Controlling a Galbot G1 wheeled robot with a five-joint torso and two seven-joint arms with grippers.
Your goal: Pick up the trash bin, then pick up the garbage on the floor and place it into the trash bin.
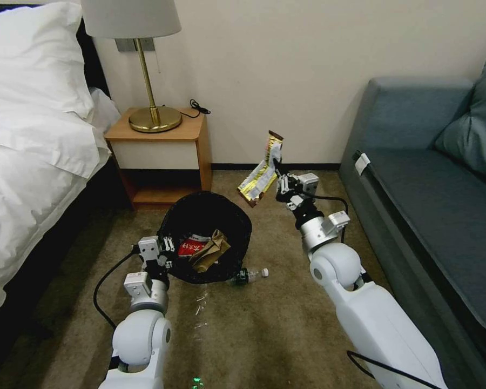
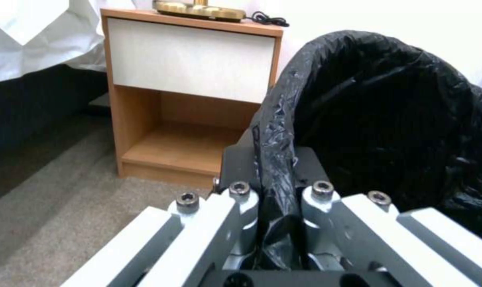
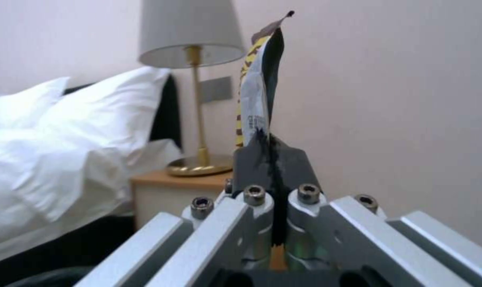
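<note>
The trash bin (image 1: 237, 221), lined with a black bag, is tilted toward me, held up off the carpet. My left gripper (image 1: 168, 247) is shut on its near-left rim; the left wrist view shows the left gripper (image 2: 275, 191) pinching the bag's folded edge of the trash bin (image 2: 390, 131). Inside lie a red-and-white carton (image 1: 191, 248) and a crumpled tan paper bag (image 1: 210, 252). A small clear bottle (image 1: 249, 274) lies on the floor below the bin's right front. My right gripper (image 1: 279, 168) is shut on a white-yellow wrapper (image 1: 261, 172), held in the air above and right of the bin. In the right wrist view the right gripper (image 3: 272, 167) clamps that wrapper (image 3: 256, 91).
A wooden nightstand (image 1: 162, 156) with a brass lamp (image 1: 148, 70) stands just behind the bin. The bed (image 1: 32, 135) runs along the left and a blue-grey sofa (image 1: 432, 205) along the right. Clear plastic litter lies on the carpet (image 1: 264, 335) between my arms.
</note>
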